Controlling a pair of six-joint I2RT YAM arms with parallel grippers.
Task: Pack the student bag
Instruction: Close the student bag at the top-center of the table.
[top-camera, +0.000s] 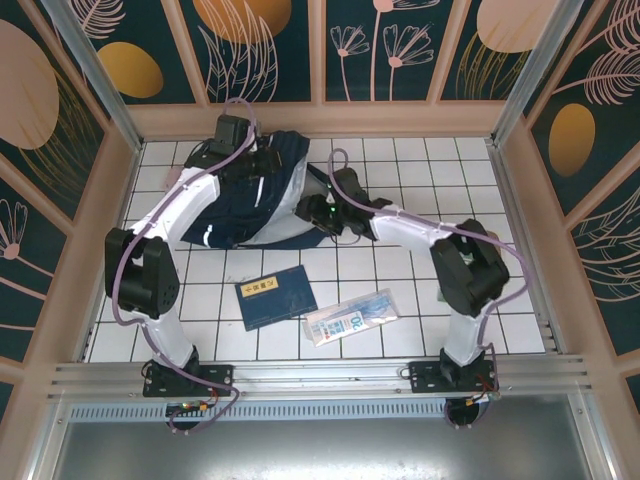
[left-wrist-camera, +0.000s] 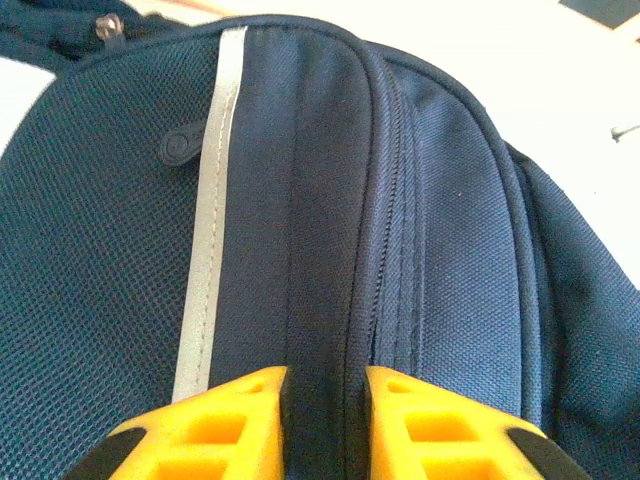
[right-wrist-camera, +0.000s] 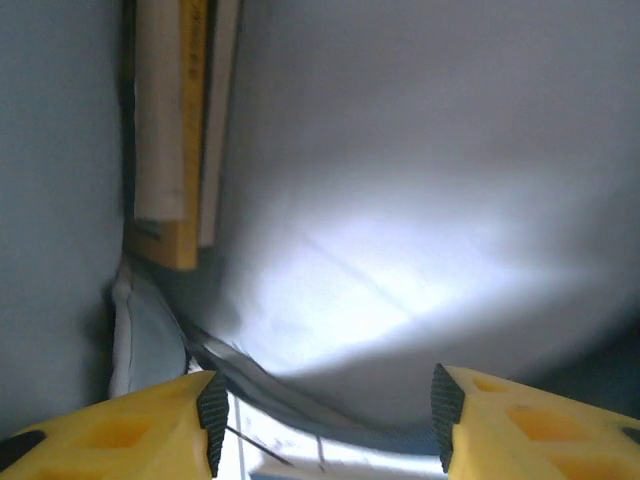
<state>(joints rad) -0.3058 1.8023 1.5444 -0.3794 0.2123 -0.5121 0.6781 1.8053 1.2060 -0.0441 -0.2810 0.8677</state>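
right claw (right-wrist-camera: 328, 410) spread wide inside the student bag (left-wrist-camera: 450, 220); left claw (left-wrist-camera: 325, 388) straddles its seam, can't tell if pinching.

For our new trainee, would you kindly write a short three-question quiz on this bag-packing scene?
1. True or false: the blue book lies on the table, outside the student bag.
2. Choose one. The right gripper is: A shut on a book; B open inside the bag; C shut and empty.
3. Fill in: between the fingers of the left gripper sits a fold of ____.

Key: 1 true; 2 B; 3 the bag's fabric, beside the zip.
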